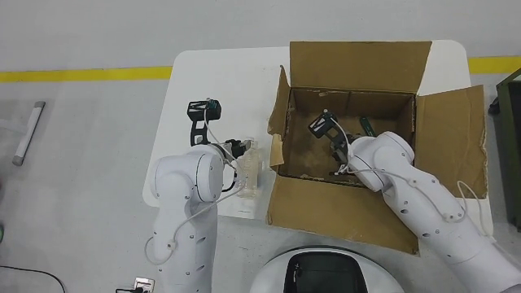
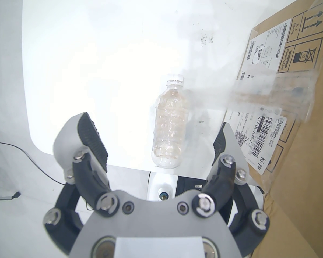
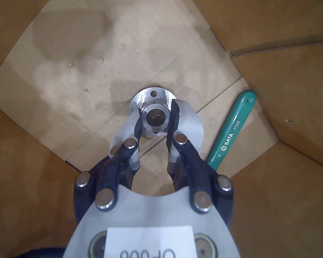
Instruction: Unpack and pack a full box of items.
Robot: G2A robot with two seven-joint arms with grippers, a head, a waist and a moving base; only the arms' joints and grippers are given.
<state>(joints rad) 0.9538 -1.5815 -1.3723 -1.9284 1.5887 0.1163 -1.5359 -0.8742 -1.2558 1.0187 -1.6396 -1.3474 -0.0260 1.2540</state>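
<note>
— Right gripper (image 3: pixel 156 111)?
— Yours is clamped on the metal flange (image 3: pixel 153 94), its bore facing the wrist, inside the cardboard box (image 1: pixel 358 65), right of centre. Lift straight out.
— Left gripper (image 2: pixel 156 123)?
— Jaws apart. The plastic bottle (image 2: pixel 170 119) is just beyond them, left of the box.

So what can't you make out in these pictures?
- Right wrist view: the working end of the green-handled tool, hidden behind the right claw.
- Same view: whether the metal part in that claw rests on the box floor or hangs above it.
- Top view: part of the box floor, covered by the right arm.
- Left wrist view: whether the clear bottle holds liquid.
</note>
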